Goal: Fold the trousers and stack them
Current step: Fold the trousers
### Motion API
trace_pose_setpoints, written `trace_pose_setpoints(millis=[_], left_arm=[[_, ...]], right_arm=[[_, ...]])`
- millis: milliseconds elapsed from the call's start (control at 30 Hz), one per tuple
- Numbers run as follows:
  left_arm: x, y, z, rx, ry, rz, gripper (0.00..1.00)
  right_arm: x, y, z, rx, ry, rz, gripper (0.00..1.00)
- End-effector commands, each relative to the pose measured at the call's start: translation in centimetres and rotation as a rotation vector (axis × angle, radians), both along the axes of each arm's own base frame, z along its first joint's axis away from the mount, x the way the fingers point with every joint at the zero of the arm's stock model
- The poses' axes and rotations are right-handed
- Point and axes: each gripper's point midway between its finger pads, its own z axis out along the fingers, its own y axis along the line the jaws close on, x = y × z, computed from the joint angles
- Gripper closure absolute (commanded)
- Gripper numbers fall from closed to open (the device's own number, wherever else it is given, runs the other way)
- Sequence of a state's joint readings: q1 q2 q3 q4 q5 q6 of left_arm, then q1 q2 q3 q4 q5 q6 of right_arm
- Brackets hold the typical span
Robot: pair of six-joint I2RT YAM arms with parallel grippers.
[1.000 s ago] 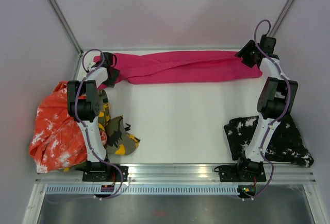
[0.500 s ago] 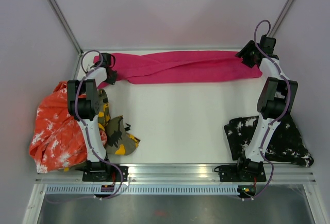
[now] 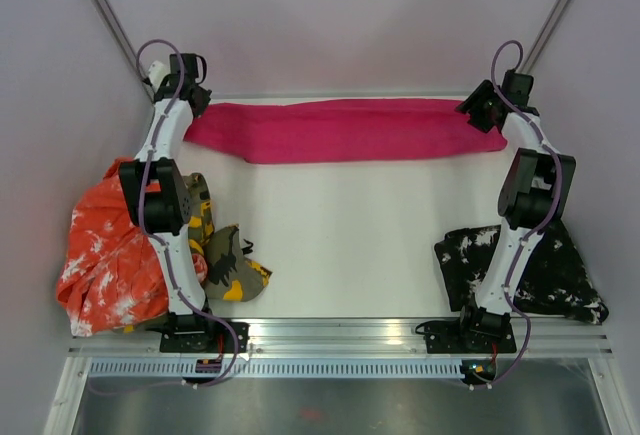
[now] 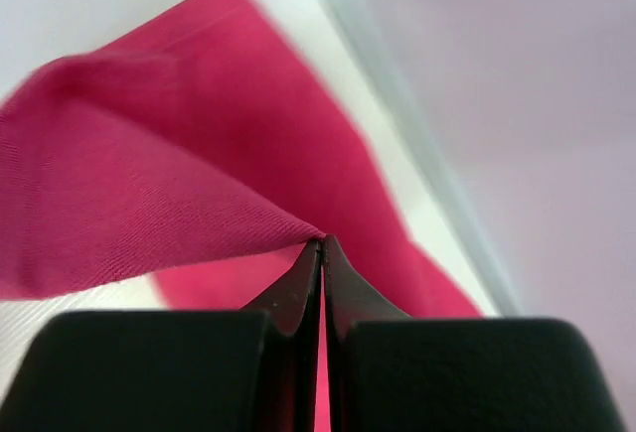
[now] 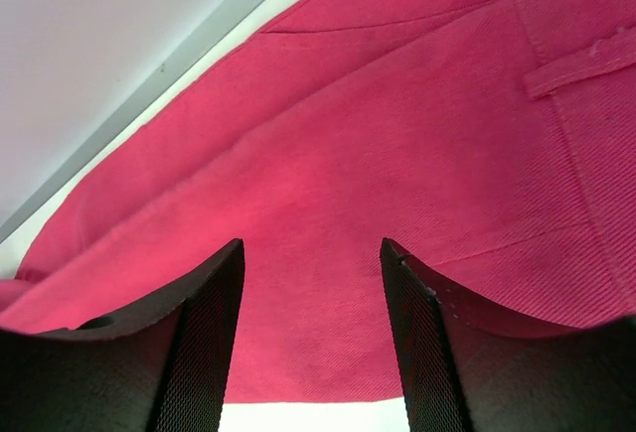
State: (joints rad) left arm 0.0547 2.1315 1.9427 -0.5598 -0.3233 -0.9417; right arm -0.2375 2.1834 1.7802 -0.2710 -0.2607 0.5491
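Four pairs of trousers lie on the table [image 3: 340,225], one of each colouring. The magenta-pink trousers [image 3: 350,130] are stretched out as a single long band along the far edge, from about 11 o'clock to 1 o'clock, close against the far rail [image 3: 330,96]. The orange-white mottled trousers [image 3: 105,250] sit in a crumpled heap at 8 o'clock and spill over the table's left edge. Just inside them, and touching them, the camouflage trousers [image 3: 232,267], olive and yellow, are bunched at about 7 o'clock. The black splattered trousers [image 3: 555,275] lie in a loose heap at 4 o'clock, partly hidden by the right arm [image 3: 525,195].

There are two arms and two claws, one at each end of the magenta-pink band. The left arm [image 3: 160,165] reaches out to 11 o'clock. In its wrist view the left claw [image 4: 320,248] has its two fingers pressed together, pinching a fold of the magenta-pink cloth. The fabric draws to a peak at the tips, and white table shows beneath the fold.

The right arm reaches to 1 o'clock. The right claw [image 5: 312,245] has its two fingers spread apart and grips nothing. The flat magenta-pink cloth fills the gap between them, and one belt loop [image 5: 581,63] shows at the upper right of that view. Whether the tips touch the cloth cannot be told.
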Motion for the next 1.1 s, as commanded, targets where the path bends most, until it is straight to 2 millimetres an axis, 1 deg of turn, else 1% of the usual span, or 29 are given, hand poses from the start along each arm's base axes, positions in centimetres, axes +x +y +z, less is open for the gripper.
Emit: trace_pose_setpoints(millis=[0,33,67,100,133,167,200,233,300,333,367,467,600,733,767,800,933,1033,1067], left_arm=[[1.9,1.5,1.2,0.072,-0.020,-0.005,0.98],[2.6,1.4,0.9,0.064,-0.026,-0.010,0.98],[3.7,1.2,1.7,0.052,-0.059,-0.017,0.98],[4.4,1.1,-0.4,0.040,-0.034,-0.016,0.98],[5.3,1.1,-0.2,0.030,-0.060,-0.011,0.98],[5.9,1.1,-0.7,0.021,-0.067,-0.007,0.98],[6.3,1.1,-1.3,0.018,-0.068,-0.004,0.98],[7.2,1.2,-2.2,0.014,-0.072,-0.001,0.98],[7.9,1.0,-2.9,0.000,-0.081,-0.009,0.98],[8.2,1.1,-3.8,0.005,-0.075,-0.014,0.98],[8.8,1.1,-3.7,0.014,-0.099,-0.022,0.98],[9.7,1.6,-3.7,0.056,-0.126,-0.032,0.98],[10.2,2.6,-3.3,0.090,-0.152,-0.013,0.98],[10.0,3.6,-1.7,0.100,-0.184,0.026,0.98],[9.9,3.9,-1.1,0.111,-0.190,0.040,0.98],[9.8,4.1,0.2,0.121,-0.209,0.046,0.98],[10.4,5.1,3.0,0.171,-0.282,0.052,0.98],[11.1,5.2,3.3,0.173,-0.318,0.044,0.98],[11.3,5.0,3.1,0.168,-0.320,0.036,0.98]], right_arm=[[1.3,-0.4,0.7,-0.021,-0.040,0.004,0.36],[1.5,-0.4,0.3,-0.019,-0.036,0.006,0.36],[1.6,-0.5,0.1,-0.019,-0.034,0.006,0.36],[1.7,-0.4,0.1,-0.017,-0.034,0.008,0.36],[1.9,-0.3,-0.3,-0.014,-0.034,0.011,0.37],[1.9,-0.3,-0.5,-0.012,-0.029,0.012,0.37],[2.0,-0.3,-0.6,-0.010,-0.030,0.015,0.37],[2.0,-0.2,-1.0,-0.006,-0.023,0.021,0.37],[2.1,-0.1,-1.1,-0.012,-0.026,0.032,0.37],[2.0,-0.1,-1.3,-0.022,-0.025,0.040,0.37],[2.0,-0.1,-1.3,-0.027,-0.025,0.044,0.37],[1.8,-0.1,-1.2,-0.035,-0.027,0.054,0.37],[1.4,0.3,-1.7,-0.025,-0.016,0.062,0.37],[1.2,0.3,-2.0,-0.030,-0.015,0.056,0.38],[1.2,0.2,-2.2,-0.031,-0.012,0.055,0.38],[1.2,0.2,-2.3,-0.029,-0.010,0.052,0.38],[1.5,0.3,-2.6,-0.016,-0.018,0.048,0.38],[1.9,0.4,-2.7,-0.007,-0.026,0.050,0.38],[1.9,0.5,-2.7,-0.007,-0.029,0.050,0.38]])
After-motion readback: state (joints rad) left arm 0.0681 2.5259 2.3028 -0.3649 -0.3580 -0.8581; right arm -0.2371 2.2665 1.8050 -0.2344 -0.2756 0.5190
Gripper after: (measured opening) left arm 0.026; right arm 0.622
